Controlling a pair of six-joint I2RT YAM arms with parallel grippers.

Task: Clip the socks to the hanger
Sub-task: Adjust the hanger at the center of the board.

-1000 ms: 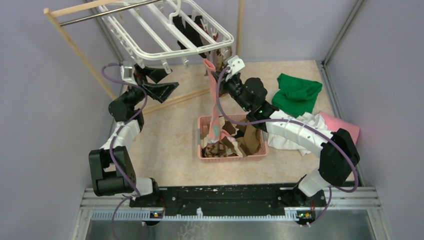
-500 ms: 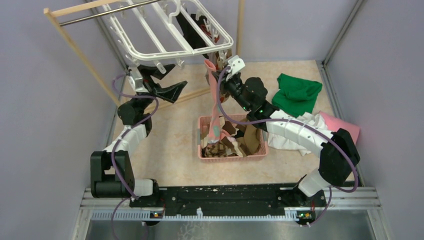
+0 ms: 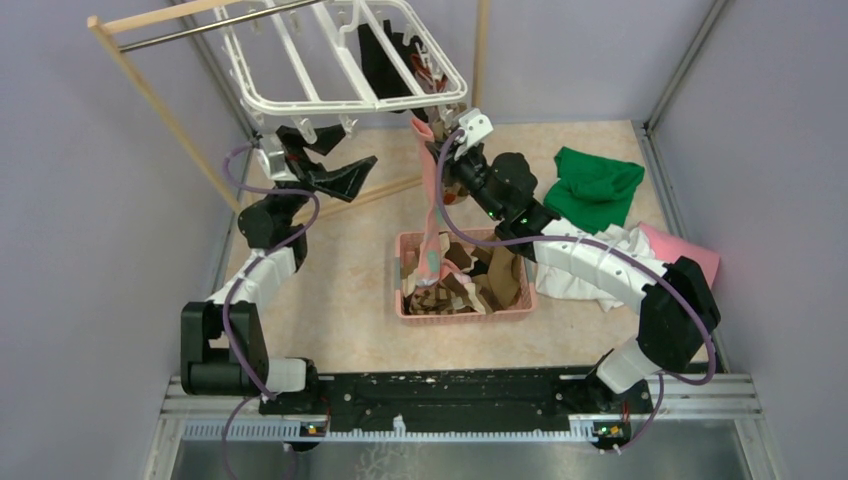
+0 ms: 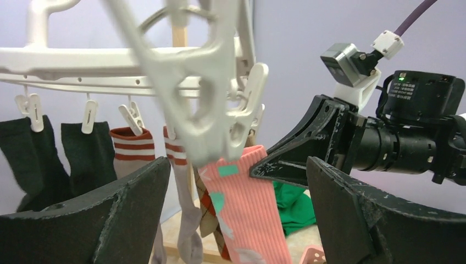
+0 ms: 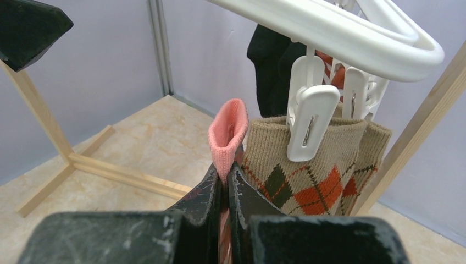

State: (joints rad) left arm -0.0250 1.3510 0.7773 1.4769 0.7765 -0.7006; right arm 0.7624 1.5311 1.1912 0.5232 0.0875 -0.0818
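Socks (image 3: 470,282) lie heaped in a pink basket (image 3: 465,316) at the middle of the worktop (image 3: 330,300). Others hang clipped under the white hanger (image 3: 330,104) above the far edge: black socks (image 4: 33,148), striped socks (image 4: 132,151) and an argyle sock (image 5: 308,184) pinched by a clip (image 5: 308,118). The right hand (image 5: 225,173) is clenched on the cuff of a pink sock (image 5: 228,124), held up just beside the argyle one, its lower end hanging down to the basket. The left hand (image 3: 335,158) hovers released, fingers spread wide, under the hanger's near edge.
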